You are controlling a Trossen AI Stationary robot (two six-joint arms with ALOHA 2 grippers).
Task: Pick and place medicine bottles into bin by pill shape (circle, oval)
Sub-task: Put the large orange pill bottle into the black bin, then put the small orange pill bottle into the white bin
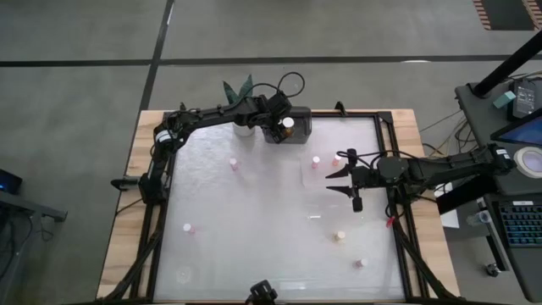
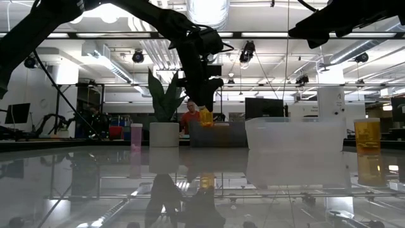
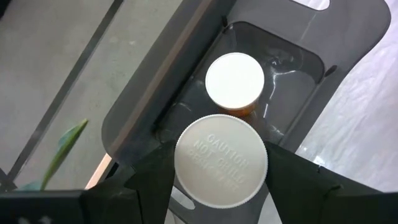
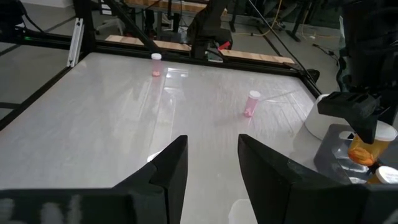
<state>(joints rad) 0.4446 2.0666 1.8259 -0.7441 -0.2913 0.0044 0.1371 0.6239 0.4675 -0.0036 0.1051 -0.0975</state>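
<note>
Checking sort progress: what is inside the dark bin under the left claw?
One white-capped amber bottle stands in the dark bin. The left claw holds a second capped bottle above it, hiding part of the bin floor.

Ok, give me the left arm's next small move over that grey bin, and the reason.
Probably lower a little, then open the jaws. The left gripper is shut on an amber medicine bottle with a white round cap, held directly above the dark grey plastic bin. One white-capped amber bottle already stands inside, so the drop should land beside it. The right gripper waits over the table.
</note>
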